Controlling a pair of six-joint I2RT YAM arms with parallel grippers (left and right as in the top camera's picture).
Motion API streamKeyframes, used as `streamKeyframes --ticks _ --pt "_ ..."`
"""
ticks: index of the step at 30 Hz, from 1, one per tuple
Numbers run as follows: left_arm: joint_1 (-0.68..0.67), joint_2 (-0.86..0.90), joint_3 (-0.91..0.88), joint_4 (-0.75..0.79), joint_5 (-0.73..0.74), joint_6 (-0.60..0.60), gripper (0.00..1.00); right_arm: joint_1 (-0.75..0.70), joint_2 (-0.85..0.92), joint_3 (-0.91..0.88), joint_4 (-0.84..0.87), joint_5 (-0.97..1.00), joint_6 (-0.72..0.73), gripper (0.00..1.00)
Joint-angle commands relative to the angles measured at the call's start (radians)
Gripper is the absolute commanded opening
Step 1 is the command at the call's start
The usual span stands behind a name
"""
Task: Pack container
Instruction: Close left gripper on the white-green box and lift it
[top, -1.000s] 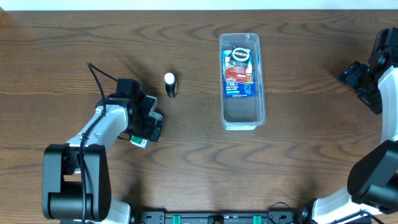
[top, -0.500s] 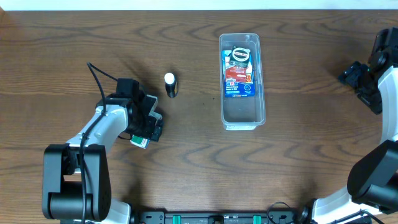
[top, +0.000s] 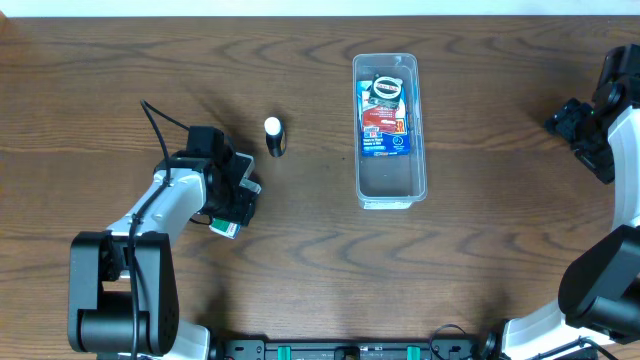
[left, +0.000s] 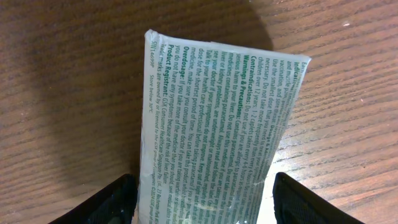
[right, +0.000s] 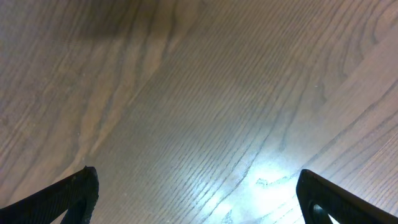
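The clear plastic container (top: 391, 188) stands right of centre, with a red and blue packaged item (top: 384, 118) lying in its far half. A white medicine box with green print (left: 217, 130) lies flat on the wood; in the overhead view only its corner (top: 224, 229) shows under the left arm. My left gripper (left: 205, 208) is open and straddles this box, the left finger against its edge and the right finger a little apart from it. My right gripper (right: 199, 205) is open and empty over bare wood at the far right (top: 578, 128).
A small black tube with a white cap (top: 274, 136) lies on the table between the left arm and the container. The table is dark brown wood.
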Motion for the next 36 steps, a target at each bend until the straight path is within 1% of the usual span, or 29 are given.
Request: streamKeyframes --ticks 1,4,6,9,10,17,18,20,31,36 --pt "0.003 0.002 -0.006 -0.004 0.006 0.003 0.70 -0.004 0.005 -0.003 -0.002 0.017 0.016 0.99" --pt "0.003 0.002 -0.006 -0.004 0.006 0.003 0.69 -0.004 0.005 -0.003 -0.002 0.017 0.016 0.99" --pt "0.003 0.002 -0.006 -0.004 0.006 0.003 0.61 -0.004 0.005 -0.003 -0.002 0.017 0.016 0.99" --pt "0.003 0.002 -0.006 -0.004 0.006 0.003 0.58 -0.004 0.005 -0.003 -0.002 0.017 0.016 0.99" --pt "0.003 0.002 -0.006 -0.004 0.006 0.003 0.55 -0.004 0.005 -0.003 -0.002 0.017 0.016 0.99" --pt "0.003 0.002 -0.006 -0.004 0.006 0.003 0.53 -0.004 0.005 -0.003 -0.002 0.017 0.016 0.99" --pt "0.003 0.002 -0.006 -0.004 0.006 0.003 0.49 -0.004 0.005 -0.003 -0.002 0.017 0.016 0.99" --pt "0.003 0.002 -0.006 -0.004 0.006 0.003 0.45 -0.004 0.005 -0.003 -0.002 0.017 0.016 0.99" --pt "0.003 -0.006 -0.004 -0.004 0.007 0.001 0.45 -0.004 0.005 -0.003 -0.002 0.017 0.016 0.99" --pt "0.003 -0.049 0.030 -0.031 0.007 -0.055 0.45 -0.004 0.005 -0.003 -0.002 0.017 0.016 0.99"
